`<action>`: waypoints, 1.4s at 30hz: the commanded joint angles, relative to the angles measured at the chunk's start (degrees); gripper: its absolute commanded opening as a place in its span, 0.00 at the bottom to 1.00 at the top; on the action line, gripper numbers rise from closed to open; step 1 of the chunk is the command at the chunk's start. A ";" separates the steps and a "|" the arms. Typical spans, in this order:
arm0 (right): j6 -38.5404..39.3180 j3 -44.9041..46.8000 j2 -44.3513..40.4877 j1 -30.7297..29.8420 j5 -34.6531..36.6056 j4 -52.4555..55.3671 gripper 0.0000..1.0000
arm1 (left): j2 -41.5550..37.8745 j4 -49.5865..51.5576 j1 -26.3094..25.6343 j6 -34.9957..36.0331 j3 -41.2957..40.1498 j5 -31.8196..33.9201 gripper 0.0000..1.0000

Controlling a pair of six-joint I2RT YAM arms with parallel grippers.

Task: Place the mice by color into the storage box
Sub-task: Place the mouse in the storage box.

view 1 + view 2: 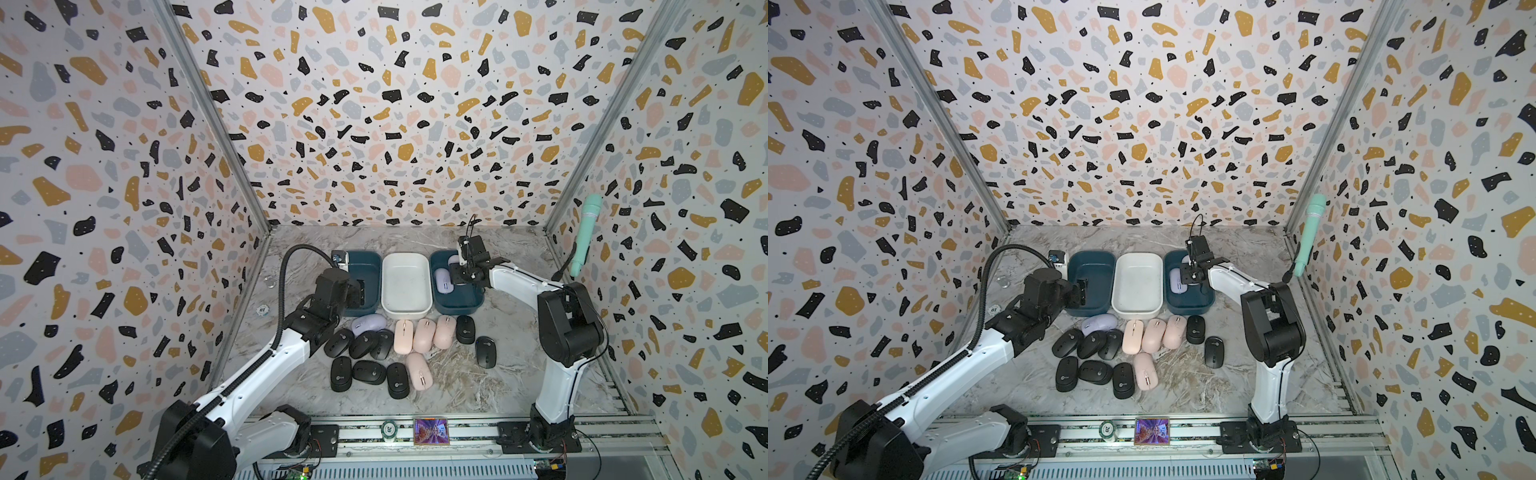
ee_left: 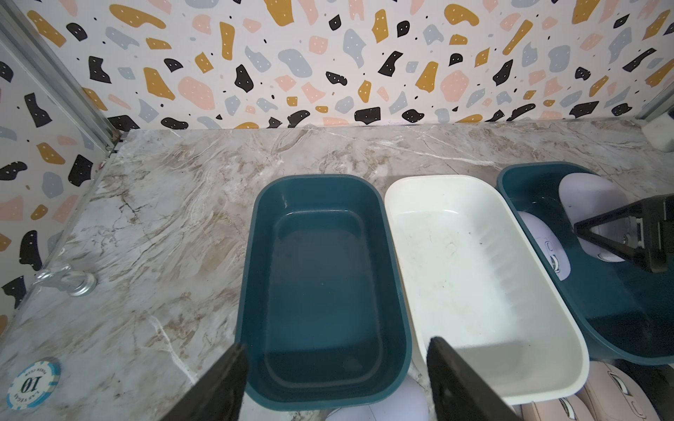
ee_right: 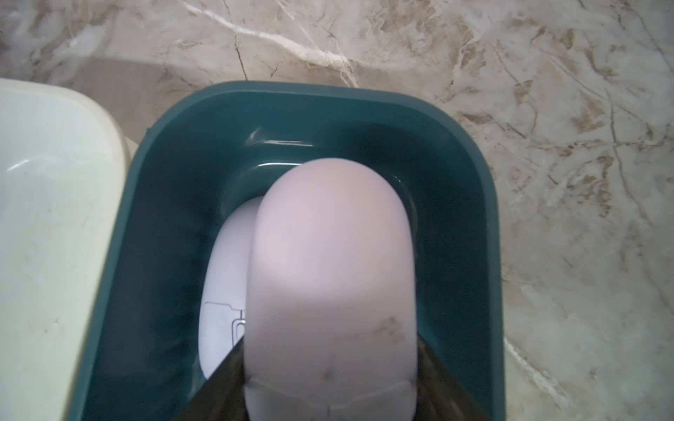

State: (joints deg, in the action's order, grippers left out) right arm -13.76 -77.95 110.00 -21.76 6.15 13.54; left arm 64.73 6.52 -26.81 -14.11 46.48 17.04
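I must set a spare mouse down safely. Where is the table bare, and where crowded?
The left teal bin and white bin are empty. Bare table lies behind the bins, and between the mice and the front rail. Crowded: the strip just before the bins, and the right teal bin, where the right gripper holds a lavender mouse.

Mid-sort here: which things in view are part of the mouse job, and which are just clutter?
Job: black mice, pink mice, lavender mice, held lavender mouse in the right gripper, left teal bin, white bin, right teal bin.
Clutter: poker chips, metal ring, picture card, mint wand on the wall.
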 commanded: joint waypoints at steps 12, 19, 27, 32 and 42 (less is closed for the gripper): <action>1.23 -3.78 2.81 0.05 3.86 2.71 0.51 | -0.36 -0.47 -0.51 0.66 0.41 0.56 0.76; 1.22 -4.87 4.13 0.06 4.04 3.28 0.52 | 0.04 -0.42 -0.57 0.81 0.72 0.79 0.76; 1.14 -6.06 5.66 0.14 3.91 3.93 0.56 | -0.04 -0.37 -0.61 0.73 0.41 1.01 0.76; 1.11 -6.83 6.50 0.14 3.87 4.31 0.59 | -0.13 -0.47 -0.64 0.73 0.37 1.17 0.76; 1.25 -7.95 5.87 0.23 3.50 4.67 0.69 | -0.04 -0.50 -0.70 0.67 0.37 1.32 0.76</action>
State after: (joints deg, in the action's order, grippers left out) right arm -12.73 -83.96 117.12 -21.69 9.54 16.97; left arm 64.75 6.50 -27.18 -14.11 46.48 17.30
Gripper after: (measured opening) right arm 0.690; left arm 0.763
